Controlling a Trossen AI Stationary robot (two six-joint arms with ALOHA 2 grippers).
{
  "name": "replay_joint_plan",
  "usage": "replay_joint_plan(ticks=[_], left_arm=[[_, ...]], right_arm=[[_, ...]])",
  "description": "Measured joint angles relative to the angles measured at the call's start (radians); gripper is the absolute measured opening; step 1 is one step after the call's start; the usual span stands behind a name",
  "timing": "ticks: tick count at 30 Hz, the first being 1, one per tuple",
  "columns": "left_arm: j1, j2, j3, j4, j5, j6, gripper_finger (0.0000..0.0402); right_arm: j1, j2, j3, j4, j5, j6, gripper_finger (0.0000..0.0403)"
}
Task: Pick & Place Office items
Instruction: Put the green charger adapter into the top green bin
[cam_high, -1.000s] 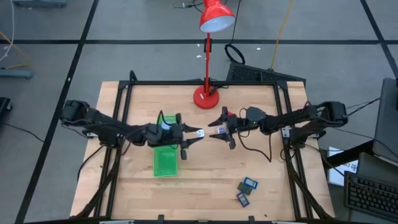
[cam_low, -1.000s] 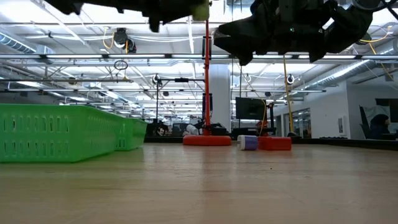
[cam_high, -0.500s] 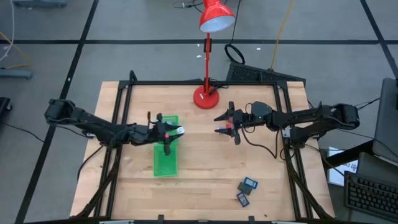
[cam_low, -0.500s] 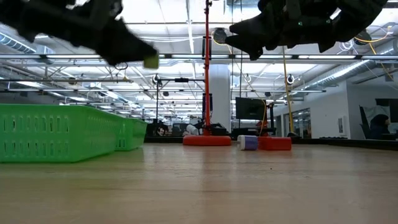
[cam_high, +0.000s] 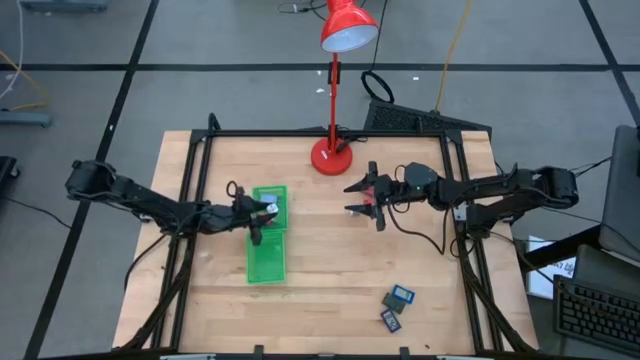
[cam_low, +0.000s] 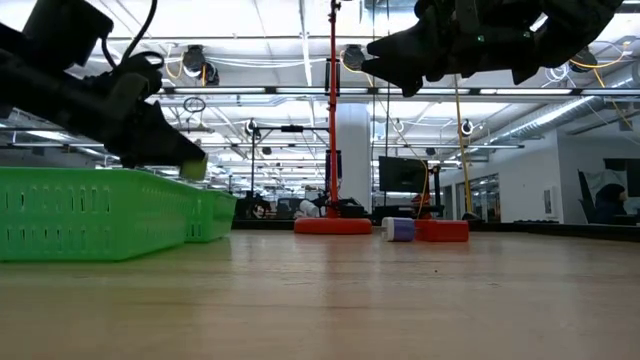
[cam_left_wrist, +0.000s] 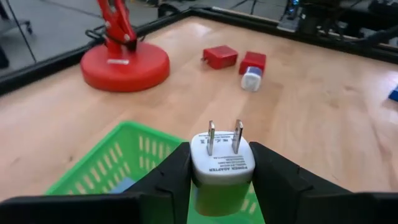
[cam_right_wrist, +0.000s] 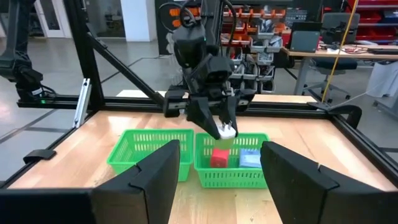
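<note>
My left gripper (cam_high: 266, 208) is shut on a white two-prong plug adapter (cam_left_wrist: 221, 168), just above the far compartment of the green tray (cam_high: 266, 250). That compartment holds a red piece (cam_right_wrist: 219, 157) and a blue piece (cam_right_wrist: 250, 158). My right gripper (cam_high: 360, 198) hangs open with nothing in it, high over the table's middle, near the lamp base. Two red blocks (cam_left_wrist: 220, 56) and a whitish-blue bit (cam_left_wrist: 250, 79) lie on the wood by the lamp. Two dark rectangles with blue faces (cam_high: 397, 305) lie near the front right. My left gripper pinches the adapter's white body (cam_left_wrist: 219, 180) by two opposite sides between its two fingers (cam_left_wrist: 168, 180). The prongs (cam_left_wrist: 224, 135) point forward, away from the gripper. The fingers come from the table's left, slanting a little downward. The adapter is lifted clear above the tray (cam_right_wrist: 227, 130).
The tall red desk lamp (cam_high: 331, 156) stands at the far middle, its shade over the back edge. A black frame (cam_high: 330, 133) runs around the table. Bare wood (cam_high: 330, 260) lies between the tray and the dark rectangles.
My left gripper has carried the adapter from the table's middle toward the left edge and down, until it is over the tray's far compartment, and has rolled as it went. My right gripper has drawn back a little toward the right.
</note>
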Motion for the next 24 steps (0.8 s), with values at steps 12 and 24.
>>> replay_joint_plan(ticks=[12,24], left_arm=[[0.013,0.018,-0.002,-0.005,0.067,-0.022,0.0145],[0.013,0.018,-0.002,-0.006,0.061,-0.021,0.0171]], right_arm=[[0.000,0.000,0.000,-0.003,0.000,-0.019,0.0212],[0.000,0.000,0.000,-0.003,0.000,-0.019,0.0212]])
